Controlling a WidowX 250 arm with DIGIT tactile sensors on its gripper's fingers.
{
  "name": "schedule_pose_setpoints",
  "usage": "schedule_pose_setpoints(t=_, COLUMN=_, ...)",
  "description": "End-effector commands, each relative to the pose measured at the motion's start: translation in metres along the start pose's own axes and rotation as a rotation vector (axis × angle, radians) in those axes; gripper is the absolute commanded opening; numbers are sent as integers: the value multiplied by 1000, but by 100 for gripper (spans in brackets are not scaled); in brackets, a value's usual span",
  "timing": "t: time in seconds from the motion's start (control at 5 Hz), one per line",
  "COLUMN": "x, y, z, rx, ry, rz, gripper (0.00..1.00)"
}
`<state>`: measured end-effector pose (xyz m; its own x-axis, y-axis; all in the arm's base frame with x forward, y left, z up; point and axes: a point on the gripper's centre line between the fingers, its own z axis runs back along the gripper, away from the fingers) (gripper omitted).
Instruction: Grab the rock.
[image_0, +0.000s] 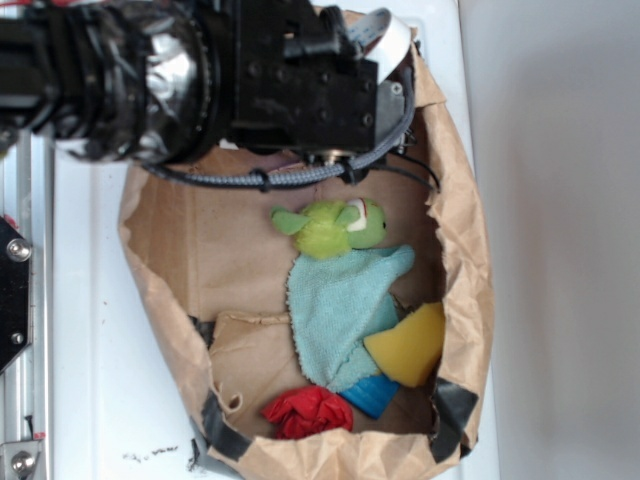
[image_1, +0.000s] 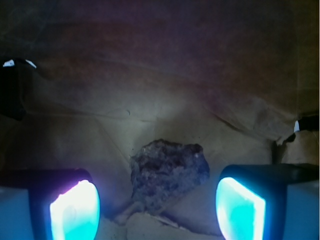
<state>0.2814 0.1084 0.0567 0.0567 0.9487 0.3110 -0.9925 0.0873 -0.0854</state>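
Observation:
In the wrist view the rock (image_1: 167, 172), a rough dark pitted lump, lies on crumpled brown paper between and slightly beyond my two glowing pads (image_1: 75, 212). My gripper (image_1: 157, 212) is open, with clear gaps on both sides of the rock and nothing held. In the exterior view the rock is hidden under my black arm (image_0: 290, 80), which reaches over the upper part of the brown paper bag (image_0: 170, 240); the fingers do not show there.
Inside the bag lie a green plush toy (image_0: 335, 228) beside a light blue cloth (image_0: 340, 310), a yellow sponge wedge (image_0: 412, 345), a red cloth bundle (image_0: 310, 410) and a blue item (image_0: 372, 393). The bag's raised paper walls (image_0: 470, 260) ring everything.

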Motion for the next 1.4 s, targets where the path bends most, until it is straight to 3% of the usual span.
schedule_pose_setpoints(t=0.0, x=15, y=3, z=14, rx=-35, ry=-56, rz=-17, gripper=100)
schedule_pose_setpoints(t=1.0, x=14, y=3, z=13, rx=-38, ry=-50, rz=-10, gripper=100)
schedule_pose_setpoints(t=1.2, x=8, y=4, z=4, rx=-49, ry=-21, rz=-17, gripper=100)
